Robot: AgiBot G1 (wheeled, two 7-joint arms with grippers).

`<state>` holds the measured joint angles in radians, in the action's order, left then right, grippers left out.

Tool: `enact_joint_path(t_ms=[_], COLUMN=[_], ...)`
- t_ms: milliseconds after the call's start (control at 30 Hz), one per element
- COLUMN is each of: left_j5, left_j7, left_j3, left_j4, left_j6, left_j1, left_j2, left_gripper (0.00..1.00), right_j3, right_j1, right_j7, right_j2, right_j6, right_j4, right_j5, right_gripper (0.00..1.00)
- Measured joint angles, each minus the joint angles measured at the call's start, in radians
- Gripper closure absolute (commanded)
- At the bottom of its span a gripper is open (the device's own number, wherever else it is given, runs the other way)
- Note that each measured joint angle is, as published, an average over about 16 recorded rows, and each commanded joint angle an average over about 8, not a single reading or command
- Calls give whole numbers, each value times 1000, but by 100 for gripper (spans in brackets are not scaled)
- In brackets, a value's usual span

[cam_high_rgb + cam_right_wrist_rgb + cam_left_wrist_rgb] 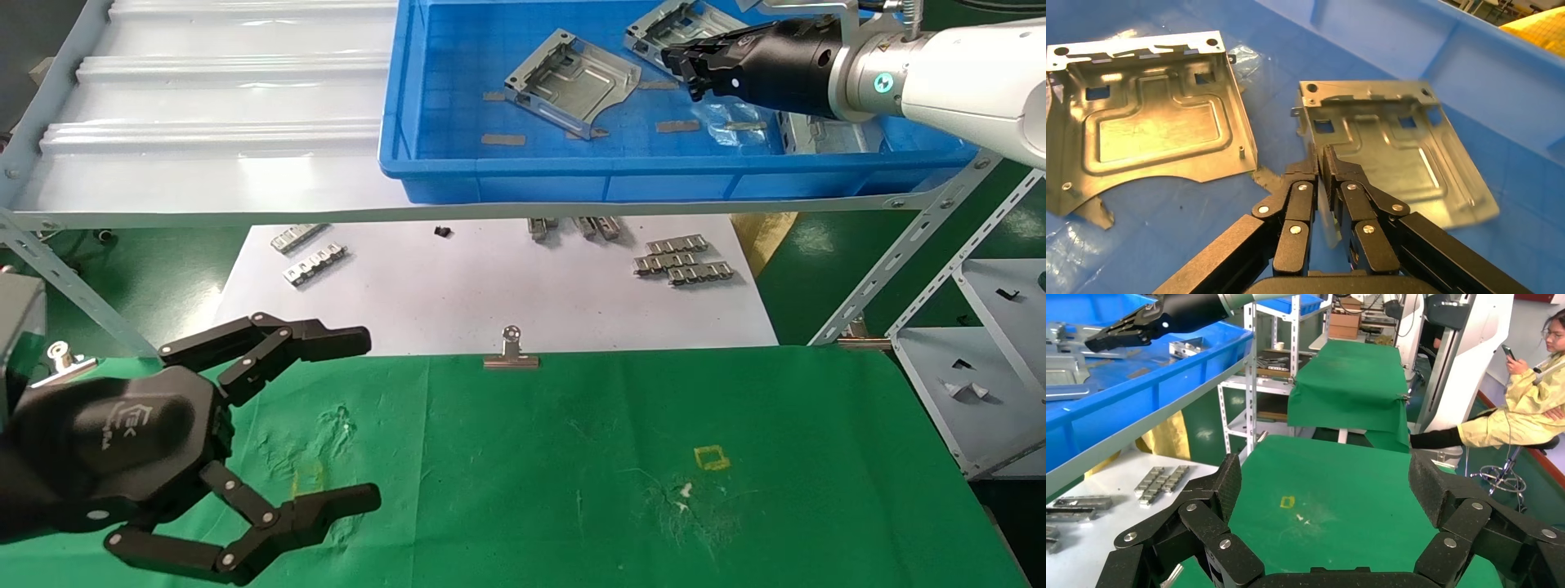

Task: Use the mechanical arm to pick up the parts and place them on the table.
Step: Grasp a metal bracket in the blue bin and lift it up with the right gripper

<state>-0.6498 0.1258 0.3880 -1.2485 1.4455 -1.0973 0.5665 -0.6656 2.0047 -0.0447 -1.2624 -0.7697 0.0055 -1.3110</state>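
Green table [735,506] below, blue bin [458,175] at twelve o'clock. Right gripper [1322,160] pinches a part's [1407,165] rim; left gripper [347,416] hangs wide, empty.

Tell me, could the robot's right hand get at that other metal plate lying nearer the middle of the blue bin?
Probably yes. The right hand is already inside the blue bin, closed on the edge of one plate. The other plate lies uncovered beside it, with nothing between them. It would have to let go first.
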Motion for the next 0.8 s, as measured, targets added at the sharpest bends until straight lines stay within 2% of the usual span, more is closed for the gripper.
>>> enact_joint_path(t_ms=[367,800], left_j5=[0,0], left_j7=[0,0], left_j3=[0,0], left_j4=[0,0], left_j6=[0,0], left_j1=[0,0], left_j2=[0,0], left_gripper=[0,0], right_j3=[11,23], right_j1=[-17,-41], right_j7=[-16,-21], right_j2=[-8,-43], right_j6=[41,173], right_j4=[-1,-6], right_j5=[16,33], right_gripper=[100,100])
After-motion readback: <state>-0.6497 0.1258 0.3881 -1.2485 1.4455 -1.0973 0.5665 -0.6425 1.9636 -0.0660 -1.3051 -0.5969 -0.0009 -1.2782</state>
